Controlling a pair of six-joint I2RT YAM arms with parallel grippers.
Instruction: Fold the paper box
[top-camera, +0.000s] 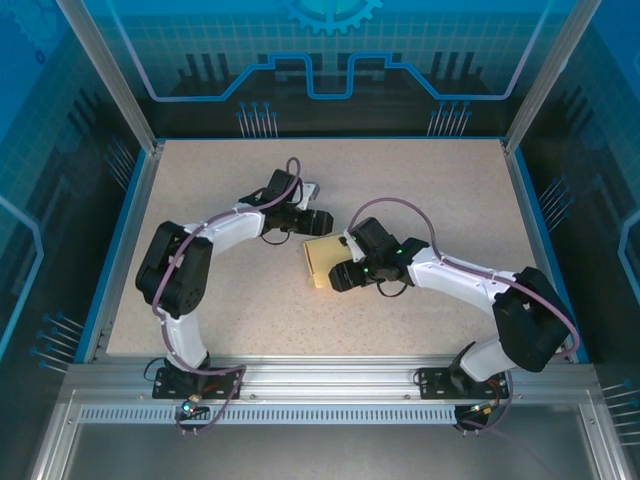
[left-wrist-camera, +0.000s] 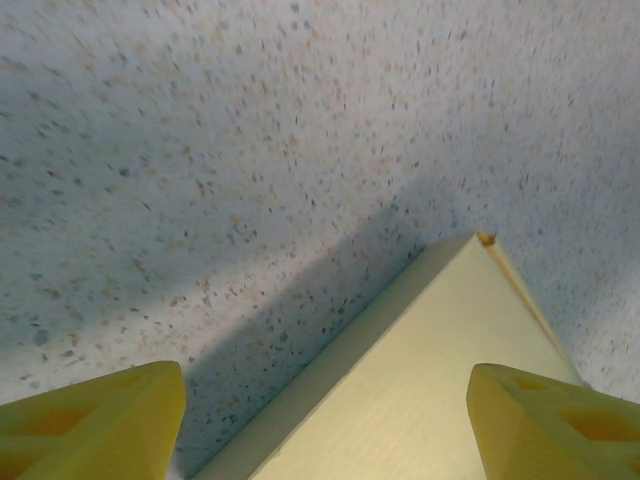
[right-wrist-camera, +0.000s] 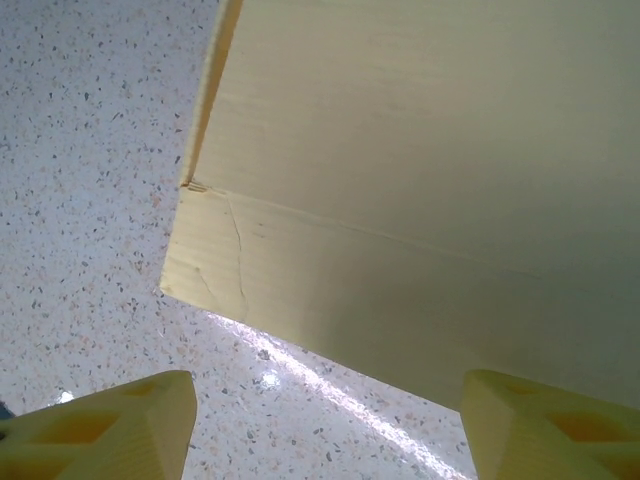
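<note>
Right wrist: paper box (right-wrist-camera: 420, 180) just beyond the parted jaws, apparently untouched

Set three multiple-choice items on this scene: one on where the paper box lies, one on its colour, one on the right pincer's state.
1. Where does the paper box lie?
A. On the table, between the left pincer and the right pincer
B. At the table's far left corner
C. Stacked on a second box

2. What colour is the paper box?
A. Dark blue
B. Pale yellow
C. Red

3. How does the right pincer stand?
A. Shut on the paper box
B. Shut on nothing
C. Open, holding nothing

Answers:
1 A: the top view shows it mid-table with a pincer on either side.
2 B: both wrist views show pale yellow card.
3 C: its fingers stand wide apart with bare table between them.
</note>
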